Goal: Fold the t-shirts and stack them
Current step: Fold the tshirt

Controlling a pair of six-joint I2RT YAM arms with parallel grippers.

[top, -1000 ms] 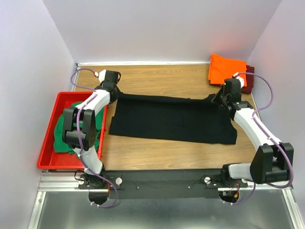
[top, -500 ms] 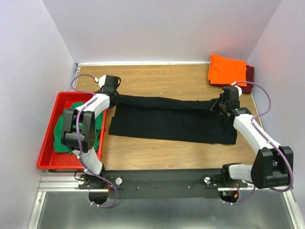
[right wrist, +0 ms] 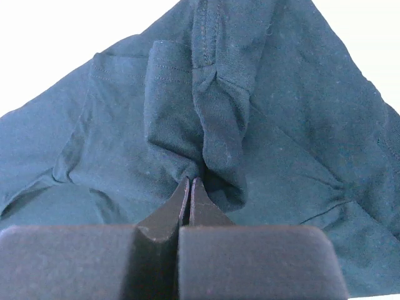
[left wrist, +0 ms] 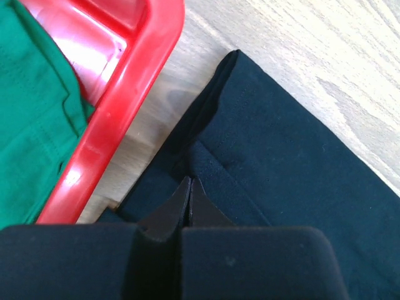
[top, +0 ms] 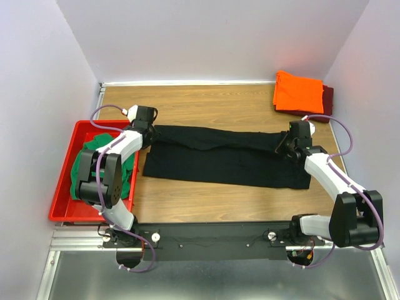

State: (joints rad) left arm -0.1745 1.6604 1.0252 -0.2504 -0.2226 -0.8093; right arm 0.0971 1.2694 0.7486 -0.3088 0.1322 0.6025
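Across the middle of the worktop (top: 212, 103), the black t-shirt (top: 225, 159) is lying spread out lengthwise, its near edge resting flat on the wood and its far edge folding over toward the near side. I am holding that far edge at both ends. My left gripper (top: 151, 130) is pinching the cloth at the left end, just beside the red tray (top: 61, 187); in the left wrist view its fingers (left wrist: 175, 209) are pressing together on a fold of the black t-shirt (left wrist: 281, 187), with the red tray (left wrist: 125, 119) rim alongside. My right gripper (top: 283, 145) is pinching the right end; in the right wrist view its fingers (right wrist: 203, 209) are closing tightly on a bunched ridge of the black t-shirt (right wrist: 94, 150). The green t-shirt (top: 81, 172) is lying crumpled inside the red tray. The orange t-shirt (top: 297, 90) is sitting folded at the far right corner of the worktop, overlapping the maroon t-shirt (top: 327, 99), which is showing along its right side.
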